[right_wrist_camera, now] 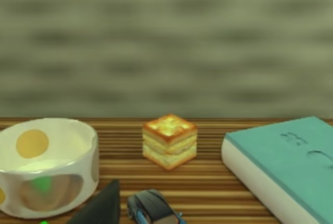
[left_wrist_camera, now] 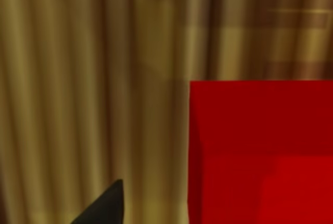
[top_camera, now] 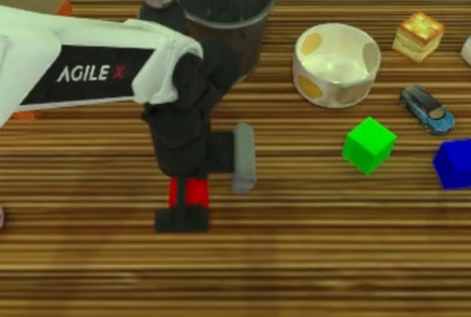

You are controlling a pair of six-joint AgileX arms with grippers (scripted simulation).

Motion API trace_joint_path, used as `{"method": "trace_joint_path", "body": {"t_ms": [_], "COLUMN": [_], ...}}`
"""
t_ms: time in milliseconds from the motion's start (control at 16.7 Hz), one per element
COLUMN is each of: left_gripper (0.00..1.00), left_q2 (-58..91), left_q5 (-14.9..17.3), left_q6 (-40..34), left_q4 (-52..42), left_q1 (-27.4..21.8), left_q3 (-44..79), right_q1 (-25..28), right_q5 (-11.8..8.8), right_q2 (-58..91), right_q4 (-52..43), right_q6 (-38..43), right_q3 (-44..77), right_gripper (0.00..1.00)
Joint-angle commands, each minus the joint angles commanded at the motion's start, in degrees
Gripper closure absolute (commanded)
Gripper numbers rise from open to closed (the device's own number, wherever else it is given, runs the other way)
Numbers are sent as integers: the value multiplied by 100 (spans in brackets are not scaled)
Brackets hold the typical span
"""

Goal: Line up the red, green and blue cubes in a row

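The red cube [top_camera: 188, 192] lies on the striped wooden table left of centre, mostly hidden under my left gripper [top_camera: 182, 218], which points down over it. In the left wrist view the red cube [left_wrist_camera: 260, 151] fills the picture's corner, and bare table shows between it and one dark fingertip [left_wrist_camera: 104, 208], so this gripper is open. To the right rests the green cube [top_camera: 369, 144], with the blue cube [top_camera: 455, 162] at the right edge, partly cut off. My right arm is outside the top view; one fingertip [right_wrist_camera: 101, 206] of its open gripper shows near the toy car.
A dark bin [top_camera: 224, 1] stands at the back behind the left arm. A white bowl with yellow dots [top_camera: 336, 65], a cake-like block [top_camera: 418, 35] and a small blue toy car [top_camera: 427, 109] sit at the back right. A teal book [right_wrist_camera: 286, 161] lies beyond.
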Motion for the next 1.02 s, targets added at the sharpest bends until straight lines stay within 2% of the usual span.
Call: {"method": "trace_joint_path", "body": {"t_ms": [420,780,1020], "left_gripper": [0,0,0], "left_q2": [-476,-514,-1263], "left_q5": [-3,-6,-48], "left_q6": [0,-19,-335], "left_q4": [-1176,-1150,-722], "left_q1": [103,95,441], "left_q3": [693,650,23], "right_q1": [0,16,194], "right_q5": [0,-4,-25], "right_q2": [0,57,891], "right_q4": [0,-39,-575], "right_q6": [0,-13,-195], "right_q3": [0,56,873], "right_gripper": [0,0,0]}}
